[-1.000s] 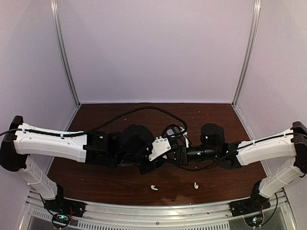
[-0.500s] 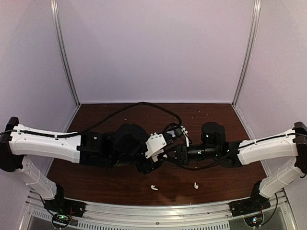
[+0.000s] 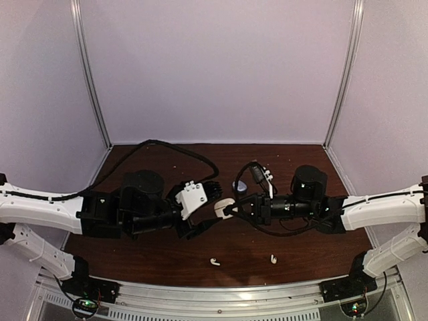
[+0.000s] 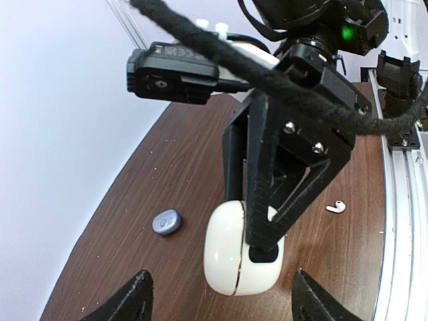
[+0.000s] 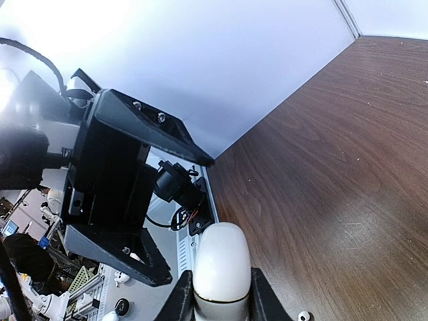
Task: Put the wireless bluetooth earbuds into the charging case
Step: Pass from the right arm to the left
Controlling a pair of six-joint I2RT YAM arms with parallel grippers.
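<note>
The white charging case (image 3: 223,207) hangs closed above the table, a thin gold seam around it. My right gripper (image 3: 232,209) is shut on it, and the right wrist view shows the case (image 5: 221,262) squeezed between both fingers of that gripper (image 5: 222,302). My left gripper (image 3: 206,209) stands open just left of the case, not touching it. From the left wrist, the case (image 4: 231,247) sits ahead of that gripper's spread fingertips (image 4: 134,301). Two white earbuds (image 3: 215,261) (image 3: 273,257) lie on the table near the front edge; one earbud (image 4: 336,206) shows beyond the case.
A small lavender oval object (image 3: 239,185) lies on the brown table behind the case, and also shows as the lavender object (image 4: 166,221) in the left wrist view. Black cables loop over both wrists. White walls enclose three sides; a metal rail (image 3: 214,294) runs along the front.
My left gripper opened, let go of the case and drew back to the left. My right gripper closed on the case and now holds it alone, shifted slightly right.
</note>
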